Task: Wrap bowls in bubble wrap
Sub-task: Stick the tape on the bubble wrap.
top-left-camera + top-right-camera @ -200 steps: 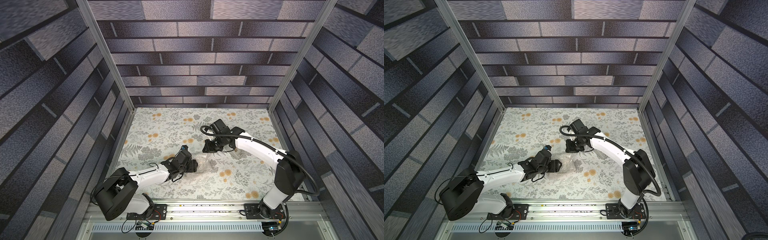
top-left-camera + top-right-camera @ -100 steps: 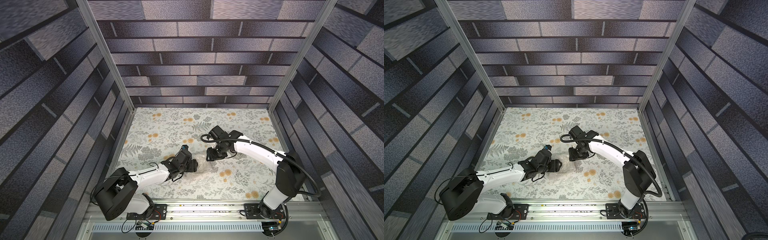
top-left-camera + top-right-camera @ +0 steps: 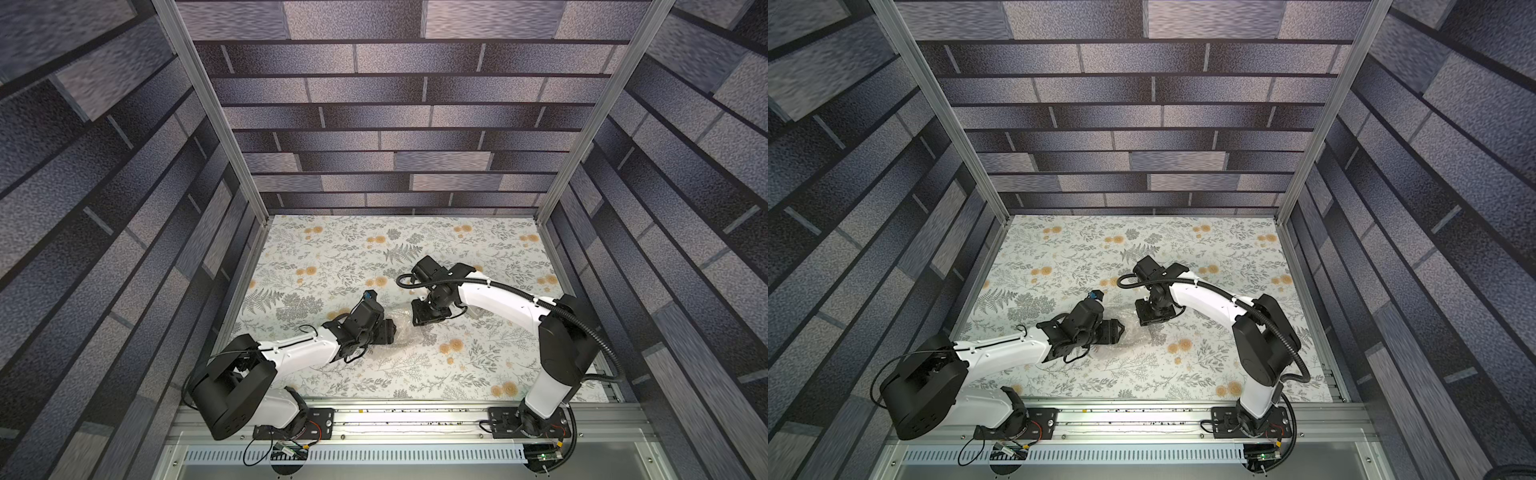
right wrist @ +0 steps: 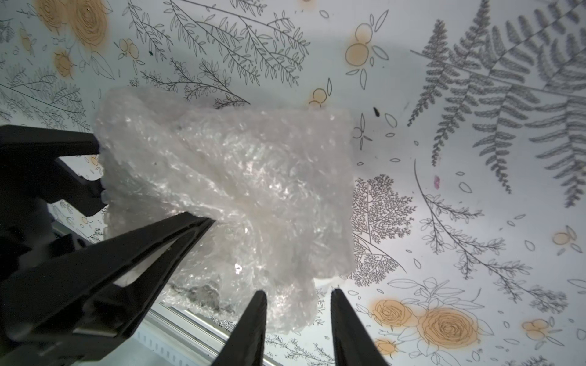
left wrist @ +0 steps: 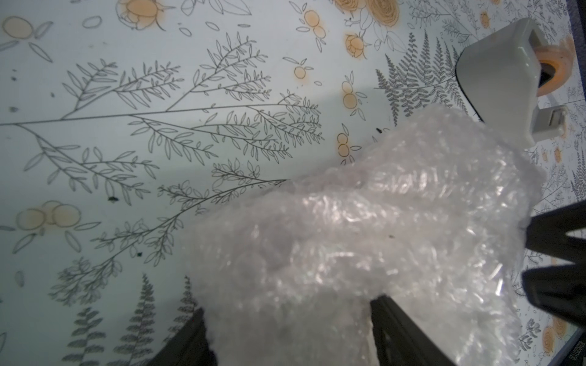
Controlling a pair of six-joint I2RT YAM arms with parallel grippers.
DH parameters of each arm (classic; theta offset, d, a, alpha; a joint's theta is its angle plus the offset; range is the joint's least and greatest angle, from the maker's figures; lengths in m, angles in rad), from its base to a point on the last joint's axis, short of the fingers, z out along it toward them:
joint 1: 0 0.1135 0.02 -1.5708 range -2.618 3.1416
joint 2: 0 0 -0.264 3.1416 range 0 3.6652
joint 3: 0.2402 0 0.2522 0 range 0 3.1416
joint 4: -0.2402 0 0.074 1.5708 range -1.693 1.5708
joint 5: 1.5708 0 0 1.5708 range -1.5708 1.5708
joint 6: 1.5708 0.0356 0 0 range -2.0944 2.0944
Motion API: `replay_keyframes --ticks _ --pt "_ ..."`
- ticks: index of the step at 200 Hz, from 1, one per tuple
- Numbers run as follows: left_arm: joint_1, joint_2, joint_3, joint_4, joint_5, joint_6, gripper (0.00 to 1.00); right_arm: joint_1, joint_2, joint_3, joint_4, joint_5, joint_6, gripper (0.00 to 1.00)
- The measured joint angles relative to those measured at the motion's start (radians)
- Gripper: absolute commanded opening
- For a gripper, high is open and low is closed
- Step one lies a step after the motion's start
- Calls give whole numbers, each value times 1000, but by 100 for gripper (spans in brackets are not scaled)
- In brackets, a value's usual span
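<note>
Mid-bench, slightly toward the front edge, the bubble wrap (image 4: 237,177) sits bunched into one lump. You can't see the bowl plainly; it's prob inside.

L gripper (image 3: 390,332): same spot as a sec ago. Jaws are wide and clamped on the lump, one finger each side, plastic bulging between them in L wrist view. It's acting as the anchor.

R gripper (image 4: 298,291) is what changes. A sec ago it's further toward the back edge, off the lump. Now it's closer to the front edge and right at the lump's far side, opposite L. Jaws stand apart: a loose flap hangs partly into the gap, and bench (image 3: 332,257) cloth shows through the rest, so no pinch yet.

Meaning for task: reads as R lining up a re-grab on that flap to fold it over, w/ L holding. Wrap looks mostly gathered but not closed, since the edges are loose on R's side. You need the flap deeper between the tips before closing, else you prob nip just the edge and it slips.

Tape dispenser (image 5: 494,82) sits just beside the lump, toward the right edge, untouched. Sealing is likely a later step.
</note>
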Motion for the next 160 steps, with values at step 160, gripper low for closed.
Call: replay_keyframes --ticks 160 --pt "0 4 5 -1 0 0 73 6 78 12 74 -35 10 26"
